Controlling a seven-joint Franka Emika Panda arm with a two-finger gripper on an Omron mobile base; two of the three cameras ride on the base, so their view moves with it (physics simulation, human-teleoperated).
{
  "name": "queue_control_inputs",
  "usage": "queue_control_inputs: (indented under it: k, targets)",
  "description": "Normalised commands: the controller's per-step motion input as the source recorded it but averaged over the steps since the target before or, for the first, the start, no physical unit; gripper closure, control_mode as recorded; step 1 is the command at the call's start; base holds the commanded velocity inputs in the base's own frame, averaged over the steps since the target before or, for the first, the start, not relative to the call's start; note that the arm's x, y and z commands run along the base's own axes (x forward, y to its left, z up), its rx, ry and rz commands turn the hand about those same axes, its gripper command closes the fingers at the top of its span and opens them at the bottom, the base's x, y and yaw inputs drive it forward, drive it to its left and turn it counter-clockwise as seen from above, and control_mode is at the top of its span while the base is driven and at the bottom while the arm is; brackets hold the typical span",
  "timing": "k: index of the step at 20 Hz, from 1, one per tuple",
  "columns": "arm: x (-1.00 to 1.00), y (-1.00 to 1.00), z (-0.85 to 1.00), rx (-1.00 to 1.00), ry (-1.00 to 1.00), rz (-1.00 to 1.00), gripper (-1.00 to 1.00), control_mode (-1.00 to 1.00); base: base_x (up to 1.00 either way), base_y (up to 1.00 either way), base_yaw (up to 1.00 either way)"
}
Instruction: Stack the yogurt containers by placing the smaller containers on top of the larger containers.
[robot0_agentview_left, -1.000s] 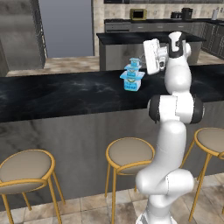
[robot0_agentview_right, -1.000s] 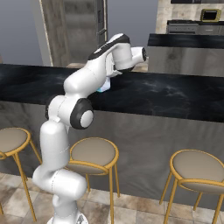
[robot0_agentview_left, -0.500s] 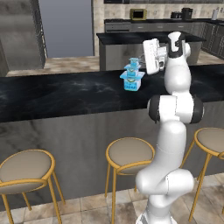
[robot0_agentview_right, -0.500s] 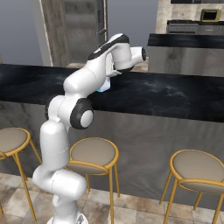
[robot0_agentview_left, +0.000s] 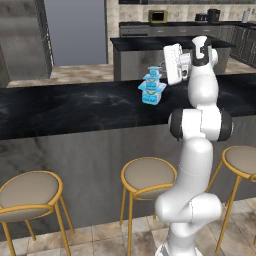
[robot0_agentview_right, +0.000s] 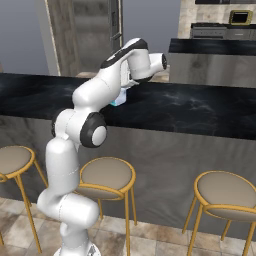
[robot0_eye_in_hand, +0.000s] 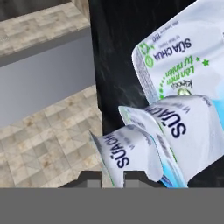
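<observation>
Apparently three yogurt containers (robot0_agentview_left: 152, 86) stand stacked on one counter (robot0_agentview_left: 75, 107).

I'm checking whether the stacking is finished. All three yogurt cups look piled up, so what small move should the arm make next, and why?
Probably open the fingers a little more and back straight out sideways. The smallest yogurt cup already sits on the middle cup, which sits on the biggest cup on the black counter. The fingers bracket the smallest cup's lid closely, so lifting could topple the stack.

From the right base view, the arm (robot0_agentview_right: 107, 87) hides nearly all of the yogurt containers (robot0_agentview_right: 119, 101). In the hand view, the biggest lid (robot0_eye_in_hand: 183, 57) runs off the right edge, and the fingertips (robot0_eye_in_hand: 92, 176), possibly just parted, sit low and dim.
</observation>
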Motion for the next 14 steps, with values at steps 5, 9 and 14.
queue_control_inputs:
  k: [5, 9, 14]
  targets:
    - [-0.08, -0.01, 0.0, 0.0, -0.02, 0.0, -1.0, -1.0, 0.0, 0.0, 0.0]
    - [-0.21, -0.01, 0.0, 0.0, -0.04, 0.0, -1.0, -1.0, 0.0, 0.0, 0.0]
    - [-0.18, 0.0, 0.0, 0.0, -0.06, 0.0, -1.0, -1.0, 0.0, 0.0, 0.0]
